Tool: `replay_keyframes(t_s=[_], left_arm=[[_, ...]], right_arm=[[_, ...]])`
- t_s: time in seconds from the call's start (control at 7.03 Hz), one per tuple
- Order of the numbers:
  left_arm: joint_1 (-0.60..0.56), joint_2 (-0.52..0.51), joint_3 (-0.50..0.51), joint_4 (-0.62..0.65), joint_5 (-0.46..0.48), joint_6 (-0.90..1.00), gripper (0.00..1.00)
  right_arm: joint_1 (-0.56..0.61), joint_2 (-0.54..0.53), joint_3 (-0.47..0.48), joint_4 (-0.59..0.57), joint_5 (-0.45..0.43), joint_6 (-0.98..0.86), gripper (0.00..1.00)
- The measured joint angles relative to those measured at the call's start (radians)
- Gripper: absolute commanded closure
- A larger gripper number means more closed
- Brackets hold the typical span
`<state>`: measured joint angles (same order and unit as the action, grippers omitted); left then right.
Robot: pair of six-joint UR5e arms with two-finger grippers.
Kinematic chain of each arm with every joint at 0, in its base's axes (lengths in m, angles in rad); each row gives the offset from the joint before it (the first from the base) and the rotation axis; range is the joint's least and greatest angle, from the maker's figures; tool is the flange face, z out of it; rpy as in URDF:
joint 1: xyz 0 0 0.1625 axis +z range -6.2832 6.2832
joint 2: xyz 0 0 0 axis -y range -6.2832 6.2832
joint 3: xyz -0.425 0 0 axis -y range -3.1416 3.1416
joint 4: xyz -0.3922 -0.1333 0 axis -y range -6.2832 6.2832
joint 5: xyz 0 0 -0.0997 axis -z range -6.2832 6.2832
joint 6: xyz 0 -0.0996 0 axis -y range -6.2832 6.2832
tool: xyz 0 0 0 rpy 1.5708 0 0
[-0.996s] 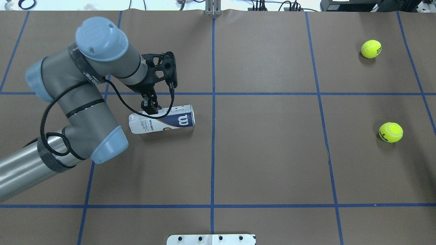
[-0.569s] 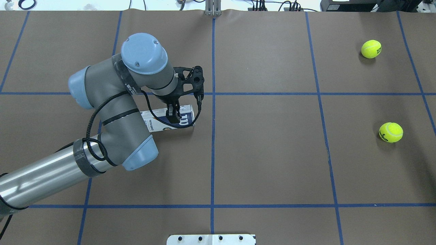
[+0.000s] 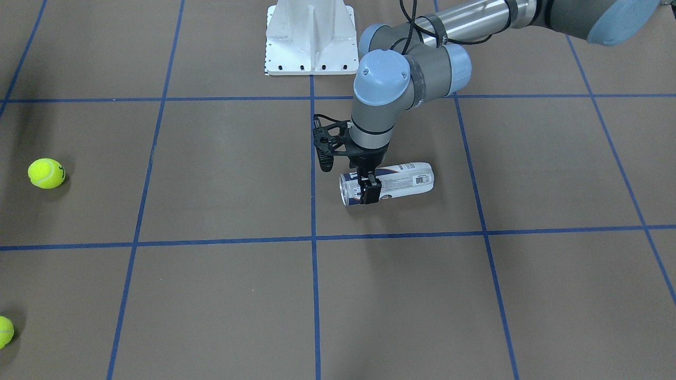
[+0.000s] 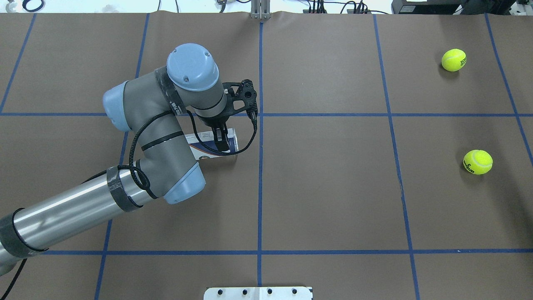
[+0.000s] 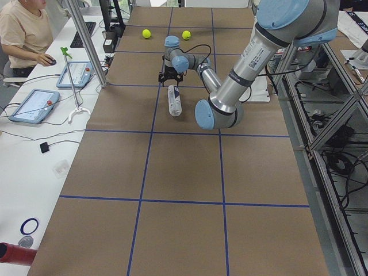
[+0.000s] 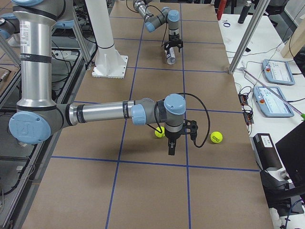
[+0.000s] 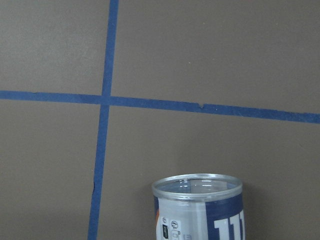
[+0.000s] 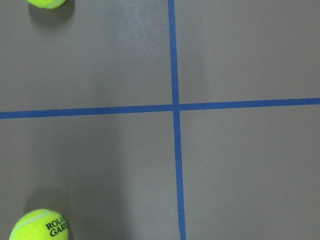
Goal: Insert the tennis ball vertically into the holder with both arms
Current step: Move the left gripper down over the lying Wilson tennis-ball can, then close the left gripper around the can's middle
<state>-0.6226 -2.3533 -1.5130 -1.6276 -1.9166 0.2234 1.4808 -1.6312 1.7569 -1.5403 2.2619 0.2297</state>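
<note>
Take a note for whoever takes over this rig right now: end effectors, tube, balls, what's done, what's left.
Left end effector: straddling the holder near its open rim; grip unconfirmed.
Right end effector: hovering by the nearer tennis ball and farther tennis ball; open or shut unclear.
Holder lies on its side.
Done: nothing inserted. Left: stand holder upright, pick a ball, insert it.

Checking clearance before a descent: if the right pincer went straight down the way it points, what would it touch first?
The right pincer would probably meet bare brown paper table cover near a blue tape crossing; both yellow tennis balls lie off to the side.
</note>
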Motion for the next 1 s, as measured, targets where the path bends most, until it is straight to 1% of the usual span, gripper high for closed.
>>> replay_keyframes(t_s=[0.43, 0.71, 1.0], left_arm=[[0.017, -0.004, 0.015, -0.011, -0.001, -0.037, 0.0], [0.027, -0.013, 0.065, -0.064, 0.0, -0.039, 0.0], [0.036, -0.016, 0.102, -0.09, 0.001, -0.038, 0.0]], right_arm=[[0.0, 0.001, -0.002, 0.0, -0.001, 0.0, 0.0], [-0.001, 0.001, -0.004, 0.001, -0.001, -0.001, 0.0], [-0.001, 0.001, -0.005, 0.002, -0.001, -0.001, 0.0]])
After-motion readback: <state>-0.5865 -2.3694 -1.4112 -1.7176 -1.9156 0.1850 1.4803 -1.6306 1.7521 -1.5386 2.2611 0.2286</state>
